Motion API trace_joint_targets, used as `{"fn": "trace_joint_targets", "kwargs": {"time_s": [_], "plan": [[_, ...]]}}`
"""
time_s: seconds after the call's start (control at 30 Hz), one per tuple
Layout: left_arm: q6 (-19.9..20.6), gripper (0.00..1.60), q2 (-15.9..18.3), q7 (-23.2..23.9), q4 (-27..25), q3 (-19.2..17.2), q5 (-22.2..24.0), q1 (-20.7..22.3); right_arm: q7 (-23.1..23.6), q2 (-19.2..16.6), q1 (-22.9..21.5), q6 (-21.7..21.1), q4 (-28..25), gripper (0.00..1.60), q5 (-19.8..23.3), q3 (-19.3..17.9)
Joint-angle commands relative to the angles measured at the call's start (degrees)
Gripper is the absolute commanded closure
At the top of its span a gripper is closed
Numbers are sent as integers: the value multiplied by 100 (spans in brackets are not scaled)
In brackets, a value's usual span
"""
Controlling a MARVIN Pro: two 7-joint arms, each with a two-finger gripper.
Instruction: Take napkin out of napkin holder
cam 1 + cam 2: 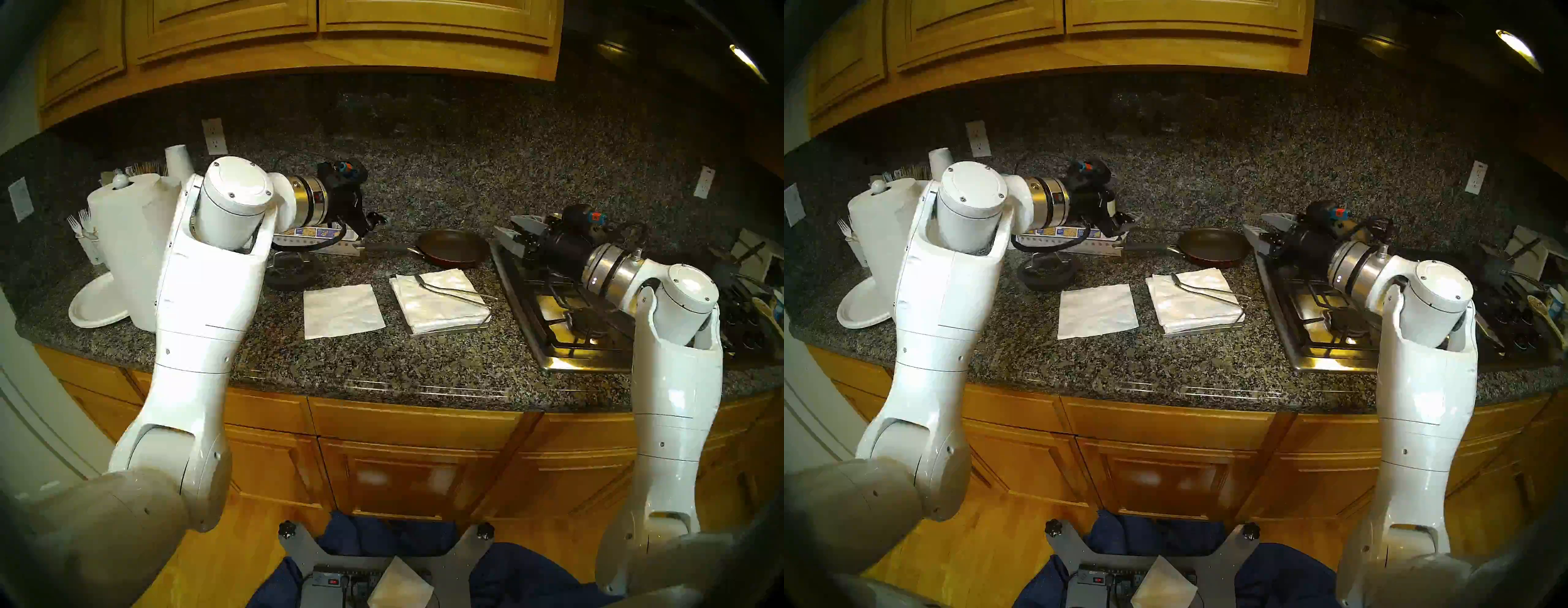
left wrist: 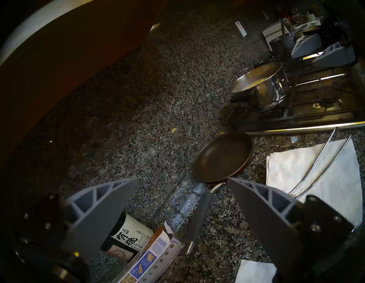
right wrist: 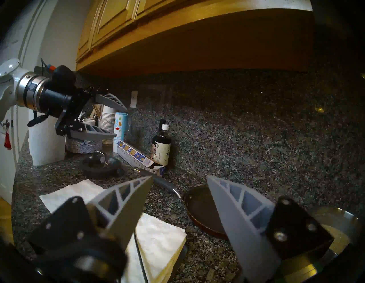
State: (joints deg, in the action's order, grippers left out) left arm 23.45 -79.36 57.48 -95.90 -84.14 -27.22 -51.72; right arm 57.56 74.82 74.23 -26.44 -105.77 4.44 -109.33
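1. White and lightly crinkled, the single thin square paper napkin (image 1: 343, 311) lies flat on the speckled dark granite bench (image 1: 382, 365), just left of the flat grey metal napkin holder (image 1: 450, 329) and clear of it. Judged from this, the task looks finished or nearly so.
2. The holder carries a thick stack of white napkins (image 1: 441, 303), with its thin wire arm (image 1: 456, 290) lying across the top sheet.
3. Left gripper (image 2: 182, 180): fingers spread wide, empty, raised above the bench over the handle of the dark round frying pan (image 1: 452, 247).
4. Right gripper (image 3: 179, 178): fingers apart with nothing between them, raised near the left edge of the steel gas stove (image 1: 564, 314).
5. Risk: the loose napkin is very light, so a low sweep by either arm, or the air it stirs, could likely slide it toward the bench's front edge.
6. Risk: the right arm hangs close over the stove grates and a shiny steel pot (image 2: 258, 89); a careless retreat might knock the pot.
7. Risk: a gripper dropping near the stack could catch the wire arm and drag holder and napkins together.
8. Other containers: the frying pan looks empty; the steel pot seems to hold something pale, though I cannot tell what. The round white paper plate (image 1: 95, 305) at far left is bare where visible.
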Motion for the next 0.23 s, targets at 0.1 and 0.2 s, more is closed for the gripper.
{"fn": "trace_joint_targets", "kwargs": {"time_s": [0.1,0.2], "plan": [[-13,0,-20,-27,-148,-44,12,216,-6,-11,-160,27,-164,47,42,-17],[-13,0,-20,-27,-148,-44,12,216,-7,-11,-159,28,-164,47,43,-16]]}}
